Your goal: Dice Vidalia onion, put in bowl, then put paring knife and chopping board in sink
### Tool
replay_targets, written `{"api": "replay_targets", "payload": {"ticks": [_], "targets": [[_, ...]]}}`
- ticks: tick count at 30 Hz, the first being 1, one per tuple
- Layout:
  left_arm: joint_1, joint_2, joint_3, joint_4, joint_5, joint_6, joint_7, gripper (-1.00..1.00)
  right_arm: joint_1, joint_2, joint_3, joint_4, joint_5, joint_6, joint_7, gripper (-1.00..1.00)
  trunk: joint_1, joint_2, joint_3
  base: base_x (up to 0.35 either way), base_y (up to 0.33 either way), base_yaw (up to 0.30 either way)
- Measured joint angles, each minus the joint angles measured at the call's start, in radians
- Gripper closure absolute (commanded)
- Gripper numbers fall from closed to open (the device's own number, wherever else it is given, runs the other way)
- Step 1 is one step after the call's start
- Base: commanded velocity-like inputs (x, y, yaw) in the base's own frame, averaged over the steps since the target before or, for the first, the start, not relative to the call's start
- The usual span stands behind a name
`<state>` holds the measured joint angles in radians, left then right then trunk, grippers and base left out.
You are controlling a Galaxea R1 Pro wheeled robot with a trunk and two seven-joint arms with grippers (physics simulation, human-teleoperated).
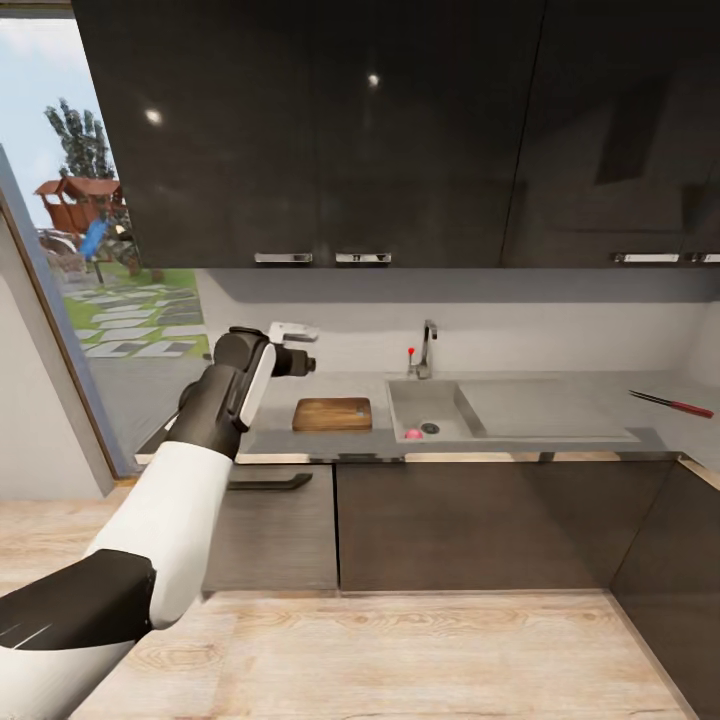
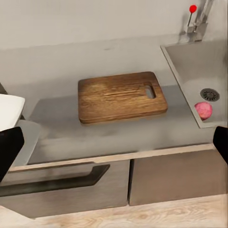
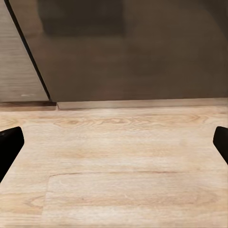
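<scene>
Left fingers spread wide, empty; beyond them, Vidalia onion: probably firm, slick, round — best pinched across middle.

The chopping board is a dark brown wooden rectangle lying flat on the grey counter, just beside the sink, its slot handle at the short edge nearest the basin. The sink is a rectangular steel basin sunk into the counter, with a flat drainboard on its far side from the board and a chrome faucet with a red knob behind it. The Vidalia onion, small, round and pinkish, rests on the sink's floor beside the round drain, at the front wall. A slim knife with a red handle lies on the counter well beyond the drainboard.
</scene>
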<state>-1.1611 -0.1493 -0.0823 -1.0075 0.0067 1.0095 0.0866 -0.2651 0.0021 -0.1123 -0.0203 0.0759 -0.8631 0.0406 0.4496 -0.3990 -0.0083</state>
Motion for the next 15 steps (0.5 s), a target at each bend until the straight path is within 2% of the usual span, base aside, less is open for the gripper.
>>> {"api": "replay_targets", "payload": {"ticks": [10, 15], "targets": [[0.0, 0.007, -0.005, 0.005, 0.01, 0.0, -0.002, -1.0, 0.0, 0.0, -0.001, 0.0, -0.002, 0.0, -0.002, -1.0, 0.0, 0.0, 0.0, 0.0, -0.002, 0.0], [0.002, 0.007, -0.005, 0.017, 0.01, -0.002, -0.001, -1.0, 0.0, 0.002, -0.001, 0.0, -0.002, 0.0, -0.003, -1.0, 0.0, 0.0, 0.0, 0.0, -0.169, 0.0]]}}
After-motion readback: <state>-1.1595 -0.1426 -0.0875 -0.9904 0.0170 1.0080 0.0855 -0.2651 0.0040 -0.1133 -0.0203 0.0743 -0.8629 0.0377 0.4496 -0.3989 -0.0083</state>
